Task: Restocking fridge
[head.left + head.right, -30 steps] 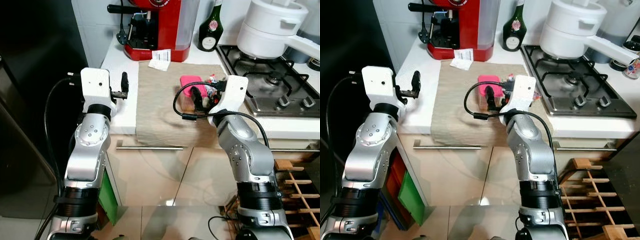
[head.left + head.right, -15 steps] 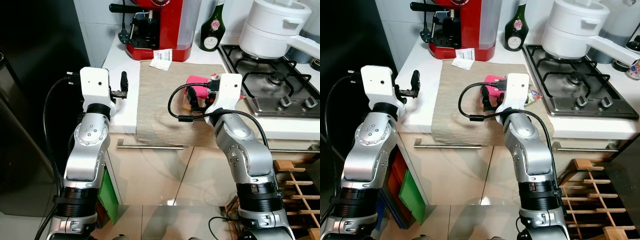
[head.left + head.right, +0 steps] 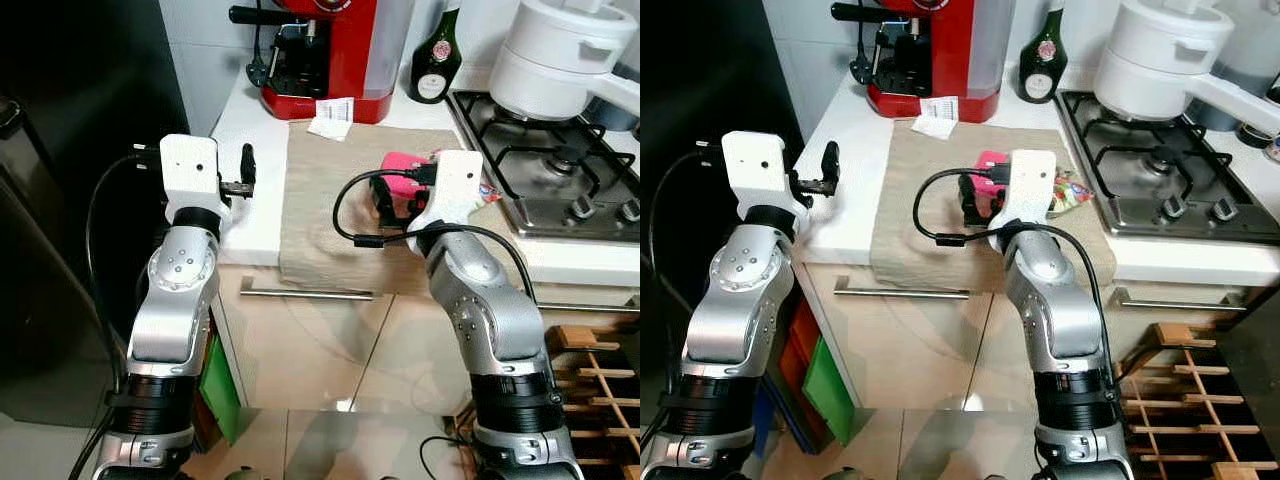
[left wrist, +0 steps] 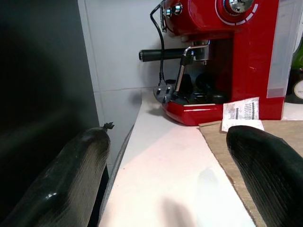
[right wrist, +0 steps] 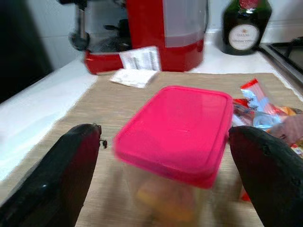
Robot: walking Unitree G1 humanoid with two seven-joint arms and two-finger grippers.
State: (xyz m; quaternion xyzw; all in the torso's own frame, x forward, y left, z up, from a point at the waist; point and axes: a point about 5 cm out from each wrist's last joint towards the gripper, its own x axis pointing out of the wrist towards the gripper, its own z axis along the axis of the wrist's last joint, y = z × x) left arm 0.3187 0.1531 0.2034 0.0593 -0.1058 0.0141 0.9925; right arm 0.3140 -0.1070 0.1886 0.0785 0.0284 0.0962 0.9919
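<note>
Since a second ago the right gripper (image 5: 165,156) has closed in on the pink-lidded container (image 5: 177,130), its two black fingers (image 5: 61,175) spread wide with one on each side of the tub and neither touching it. That container (image 3: 400,165) sits on the beige mat (image 3: 320,190) covering the white counter (image 3: 245,130), with yellowish food dimly visible through its clear wall. Just beside the container, on the side toward the gas hob (image 3: 560,170), lies a colourful snack packet (image 5: 258,111). Beyond the mat's far edge stand a red espresso machine (image 3: 325,55) and a dark green bottle (image 3: 433,65). The left gripper (image 4: 165,175) hovers, fingers spread and holding nothing, over the counter beside the mat.
</note>
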